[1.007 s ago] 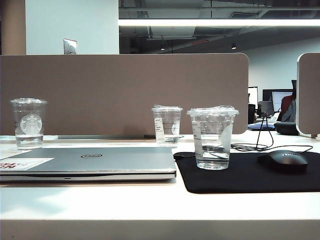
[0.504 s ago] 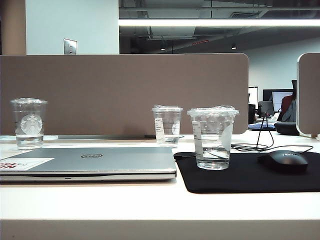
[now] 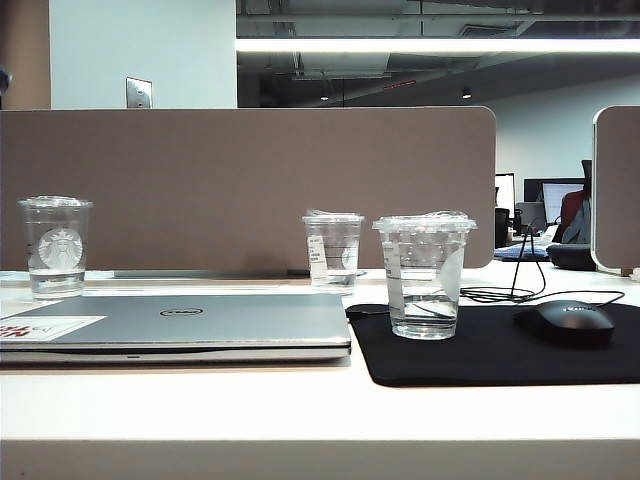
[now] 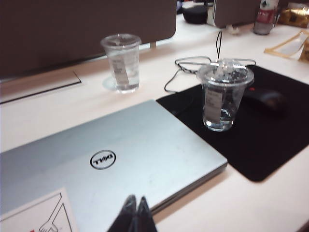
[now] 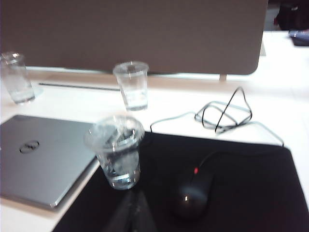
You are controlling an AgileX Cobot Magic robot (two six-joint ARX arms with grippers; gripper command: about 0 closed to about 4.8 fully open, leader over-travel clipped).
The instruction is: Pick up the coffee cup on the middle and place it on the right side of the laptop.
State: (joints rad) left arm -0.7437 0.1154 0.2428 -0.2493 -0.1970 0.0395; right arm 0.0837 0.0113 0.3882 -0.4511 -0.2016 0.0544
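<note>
Progress: looks done — coffee cup (image 3: 424, 275) stands on the black mouse mat (image 3: 520, 355), just right of the laptop (image 3: 200, 325); nothing obvious left.
Left gripper (image 4: 133, 210): above the laptop's near edge, fingers pressed together, holding nothing.
Right gripper (image 5: 133, 205): blurry, fingers seemingly together — empty, hanging near the cup.
Materials: clear ribbed plastic cup, flat lid; matte silver lid on the laptop; glossy white desk (image 3: 300, 410).

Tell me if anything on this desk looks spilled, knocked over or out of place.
Nothing stands out. All three cups, including the coffee cup on the black mouse pad, stand upright with lids on and no spill. The laptop lies closed and flat.
</note>
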